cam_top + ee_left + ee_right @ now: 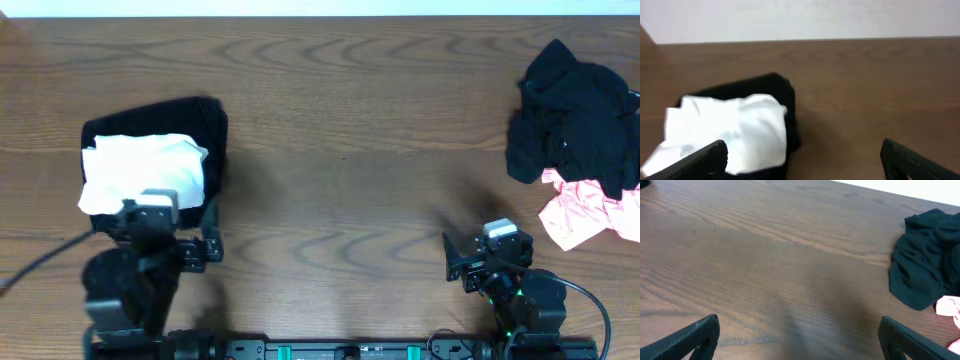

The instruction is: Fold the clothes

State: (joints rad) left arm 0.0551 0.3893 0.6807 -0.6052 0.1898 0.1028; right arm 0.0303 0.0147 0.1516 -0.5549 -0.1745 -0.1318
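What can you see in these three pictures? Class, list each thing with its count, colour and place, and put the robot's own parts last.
white garment: one, white, folded, left side of the table, lying on a black one
folded black garment: one, black, left side, under the white one
crumpled black garment: one, black, far right, in a heap
pink garment: one, pink, right edge, against the near side of the black heap
table: one, brown wood grain, under everything
left fingers: two, black, open, at the near edge of the folded stack, holding nothing
right fingers: two, black, open, over bare wood left of the heap, holding nothing
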